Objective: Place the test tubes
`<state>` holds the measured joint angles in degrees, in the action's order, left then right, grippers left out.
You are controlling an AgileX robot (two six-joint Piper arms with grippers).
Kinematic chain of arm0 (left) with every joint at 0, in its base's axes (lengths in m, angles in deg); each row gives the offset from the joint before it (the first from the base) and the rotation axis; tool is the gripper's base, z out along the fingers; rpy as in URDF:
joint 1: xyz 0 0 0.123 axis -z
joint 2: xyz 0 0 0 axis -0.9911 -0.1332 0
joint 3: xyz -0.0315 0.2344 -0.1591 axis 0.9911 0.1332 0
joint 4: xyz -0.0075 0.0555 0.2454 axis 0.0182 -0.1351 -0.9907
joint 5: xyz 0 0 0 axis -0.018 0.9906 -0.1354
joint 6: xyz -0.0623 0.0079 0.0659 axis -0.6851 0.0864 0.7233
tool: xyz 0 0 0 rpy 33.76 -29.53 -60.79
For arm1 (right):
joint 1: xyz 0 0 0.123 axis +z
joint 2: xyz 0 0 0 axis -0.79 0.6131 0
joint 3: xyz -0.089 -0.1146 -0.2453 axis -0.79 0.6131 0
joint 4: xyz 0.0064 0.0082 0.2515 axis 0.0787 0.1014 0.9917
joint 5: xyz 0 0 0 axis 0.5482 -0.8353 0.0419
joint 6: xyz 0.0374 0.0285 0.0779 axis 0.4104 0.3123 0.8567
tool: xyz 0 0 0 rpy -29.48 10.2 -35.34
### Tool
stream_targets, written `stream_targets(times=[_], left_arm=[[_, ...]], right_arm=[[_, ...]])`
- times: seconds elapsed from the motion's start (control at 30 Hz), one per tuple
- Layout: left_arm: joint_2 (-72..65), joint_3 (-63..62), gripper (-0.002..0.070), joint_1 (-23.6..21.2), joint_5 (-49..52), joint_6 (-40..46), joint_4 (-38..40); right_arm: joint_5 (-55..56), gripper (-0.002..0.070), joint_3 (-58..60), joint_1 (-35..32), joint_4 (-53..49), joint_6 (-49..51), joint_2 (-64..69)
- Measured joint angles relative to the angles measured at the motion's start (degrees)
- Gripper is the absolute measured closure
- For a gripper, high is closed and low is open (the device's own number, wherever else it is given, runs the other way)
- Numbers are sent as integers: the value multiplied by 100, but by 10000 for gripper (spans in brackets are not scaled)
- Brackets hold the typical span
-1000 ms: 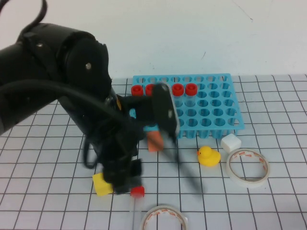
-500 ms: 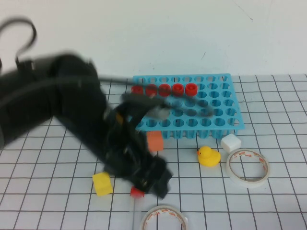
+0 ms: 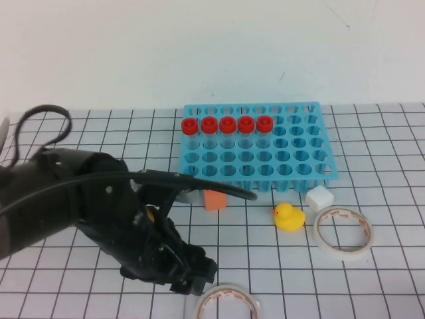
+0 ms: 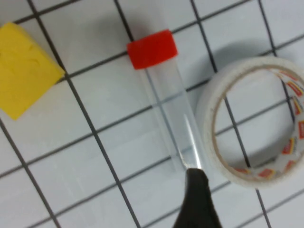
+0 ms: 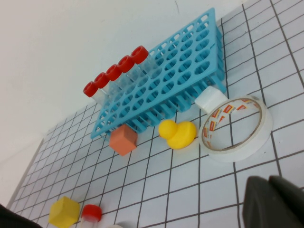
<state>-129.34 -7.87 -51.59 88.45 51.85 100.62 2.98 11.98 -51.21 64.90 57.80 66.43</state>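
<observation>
Five red-capped test tubes (image 3: 227, 125) stand in a middle row of the blue rack (image 3: 292, 149). Another clear tube (image 4: 166, 104) with a red cap (image 4: 152, 48) lies flat on the grid mat between a yellow cube (image 4: 26, 71) and a tape roll (image 4: 251, 123). My left gripper (image 3: 191, 282) hangs open just above it at the mat's front; one dark finger (image 4: 197, 199) shows by the tube's bottom end, holding nothing. The arm hides this tube in the high view. My right gripper (image 5: 271, 185) is shut and empty, low over the mat, right of the other tape roll.
An orange cube (image 3: 214, 199), a yellow duck (image 3: 289, 216), a white cube (image 3: 319, 197) and a tape roll (image 3: 342, 231) lie in front of the rack. A second tape roll (image 3: 226, 302) sits at the front edge. The left arm's bulk (image 3: 86, 206) fills the front left.
The left arm has swung away from the rack, down toward the front of the mat, and now covers the yellow cube and the lying tube in the high view.
</observation>
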Motion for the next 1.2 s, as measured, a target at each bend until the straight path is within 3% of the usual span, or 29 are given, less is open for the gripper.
stream_targets(times=[0.6, 1.2], left_arm=[[-1332, 0, 239, 10, -530, -247, -306], [-1367, 0, 239, -108, -236, -273, -841]], right_arm=[[0, 678, 0, 0, 0, 0, 0], [0, 678, 0, 0, 0, 0, 0]])
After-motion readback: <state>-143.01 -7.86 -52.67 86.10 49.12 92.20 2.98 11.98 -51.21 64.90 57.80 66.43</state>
